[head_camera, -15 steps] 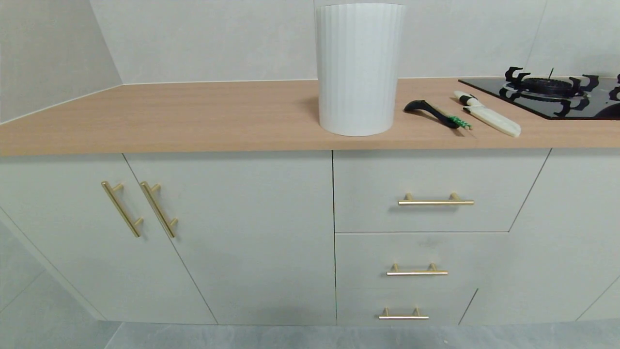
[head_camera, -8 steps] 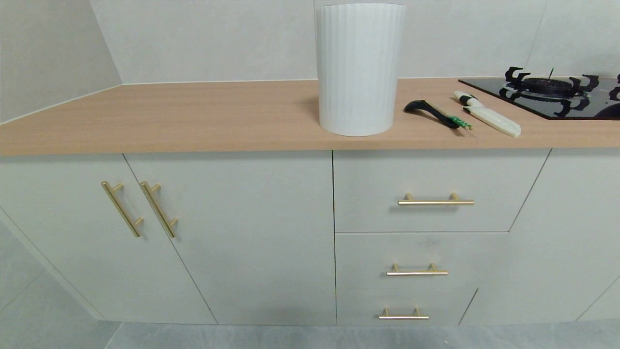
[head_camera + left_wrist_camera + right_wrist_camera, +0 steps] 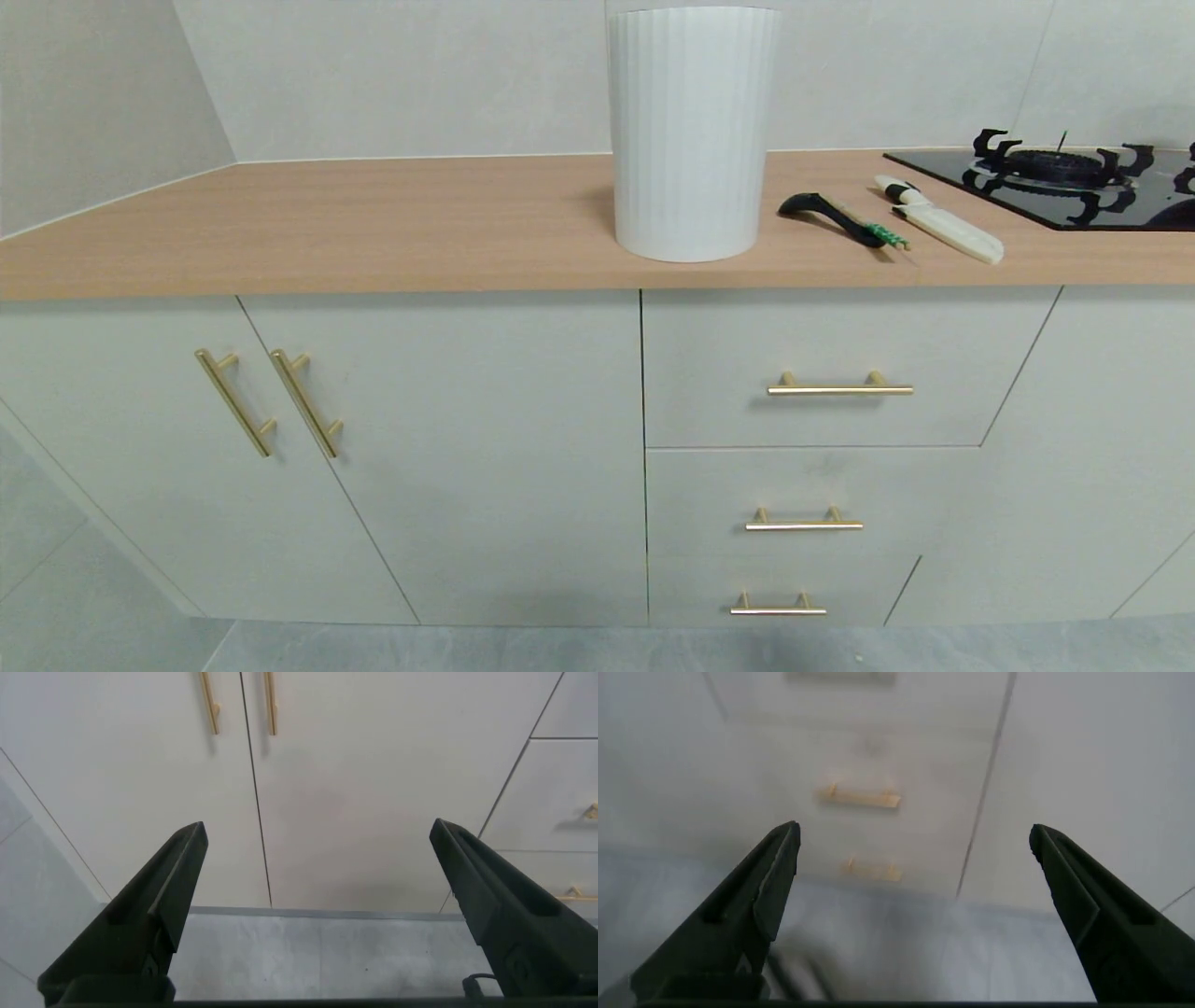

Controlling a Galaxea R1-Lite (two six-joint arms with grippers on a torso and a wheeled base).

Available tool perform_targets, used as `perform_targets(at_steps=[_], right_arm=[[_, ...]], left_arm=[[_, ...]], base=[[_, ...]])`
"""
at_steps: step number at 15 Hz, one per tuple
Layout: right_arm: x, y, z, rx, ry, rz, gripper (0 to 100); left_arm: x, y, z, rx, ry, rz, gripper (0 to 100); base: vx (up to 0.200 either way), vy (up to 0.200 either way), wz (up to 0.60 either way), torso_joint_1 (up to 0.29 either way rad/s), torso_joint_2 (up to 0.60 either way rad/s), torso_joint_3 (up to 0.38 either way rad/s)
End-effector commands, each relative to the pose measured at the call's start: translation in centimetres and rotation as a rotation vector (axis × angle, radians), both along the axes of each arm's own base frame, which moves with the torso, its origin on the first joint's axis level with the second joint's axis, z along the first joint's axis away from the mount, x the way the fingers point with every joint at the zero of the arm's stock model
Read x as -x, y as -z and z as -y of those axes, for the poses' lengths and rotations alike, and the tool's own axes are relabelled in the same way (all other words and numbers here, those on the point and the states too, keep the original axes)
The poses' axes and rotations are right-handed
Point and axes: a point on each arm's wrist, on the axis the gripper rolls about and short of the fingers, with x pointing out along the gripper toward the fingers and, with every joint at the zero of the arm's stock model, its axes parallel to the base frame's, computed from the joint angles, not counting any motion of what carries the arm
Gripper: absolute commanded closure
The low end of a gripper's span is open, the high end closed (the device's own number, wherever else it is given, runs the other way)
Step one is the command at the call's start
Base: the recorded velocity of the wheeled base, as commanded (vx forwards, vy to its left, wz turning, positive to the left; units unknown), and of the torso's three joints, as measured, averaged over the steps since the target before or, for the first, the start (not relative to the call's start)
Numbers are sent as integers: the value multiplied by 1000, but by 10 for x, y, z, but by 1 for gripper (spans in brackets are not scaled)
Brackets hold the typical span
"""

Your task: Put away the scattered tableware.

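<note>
Head view: a smooth, warm wood-grain countertop (image 3: 373, 224) runs across the scene against pale grey wall tiles. On it, near the front edge, stands a tall white container (image 3: 691, 131), cylindrical with fine vertical ribs. Just to its right lie the two scattered utensils, side by side, close together but apart. The black spoon (image 3: 836, 217) has a glossy dark bowl at the end nearer the container and a slim handle ending in a green patterned tip. Its long axis runs diagonally from back left to front right. The knife (image 3: 943, 229) lies roughly parallel to it, with a white, dark-banded handle towards the back and a cream blade pointing at the counter's front edge. Beyond the knife sits a shiny black glass gas hob (image 3: 1055, 182) with black pan grates. Below the counter are matte pale grey cabinet doors (image 3: 448, 448) with two slim brass bar handles (image 3: 233, 401) and, to the right, three stacked drawers (image 3: 822, 336) with matching bars. Left wrist view: the left gripper (image 3: 316, 833) hangs low before the cabinet doors, above grey floor tiles (image 3: 318, 952), its two dark wedge-shaped fingers spread wide apart and holding nothing. Right wrist view: the right gripper (image 3: 913, 833) faces the lower drawers, its fingers likewise wide apart and empty
</note>
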Motion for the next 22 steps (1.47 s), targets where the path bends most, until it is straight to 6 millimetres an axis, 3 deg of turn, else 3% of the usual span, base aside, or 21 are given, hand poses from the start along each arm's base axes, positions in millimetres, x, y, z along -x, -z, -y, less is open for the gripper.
perform_targets(at_steps=[1, 2, 5, 6, 7, 9, 10, 11, 16, 22], right_arm=[[-78, -18, -16, 19, -169, -377, 0], [-95, -17, -21, 31, -185, -441, 0], [-169, -2, -45, 61, -227, -595, 0], [-181, 4, -49, 63, -233, -604, 0], [-204, 20, -59, 72, -240, -619, 0], [-232, 43, -71, 107, -213, -629, 0], [-232, 43, -71, 107, -213, -629, 0], [-253, 64, -84, 138, -175, -603, 0], [-270, 106, -114, 86, -120, -567, 0], [-289, 133, -120, 61, -21, -439, 0]], left_arm=[[0, 0, 0, 0, -1, -1, 0], [0, 0, 0, 0, -1, -1, 0], [0, 0, 0, 0, 1, -1, 0], [0, 0, 0, 2, 1, -1, 0], [0, 0, 0, 0, -1, -1, 0], [0, 0, 0, 0, -1, -1, 0], [0, 0, 0, 0, -1, -1, 0], [0, 0, 0, 0, -1, -1, 0], [0, 0, 0, 0, -1, -1, 0], [0, 0, 0, 0, -1, -1, 0]], base=[[0, 0, 0, 0, 0, 0], [0, 0, 0, 0, 0, 0], [0, 0, 0, 0, 0, 0], [0, 0, 0, 0, 0, 0], [0, 0, 0, 0, 0, 0], [0, 0, 0, 0, 0, 0], [0, 0, 0, 0, 0, 0], [0, 0, 0, 0, 0, 0], [0, 0, 0, 0, 0, 0], [0, 0, 0, 0, 0, 0]])
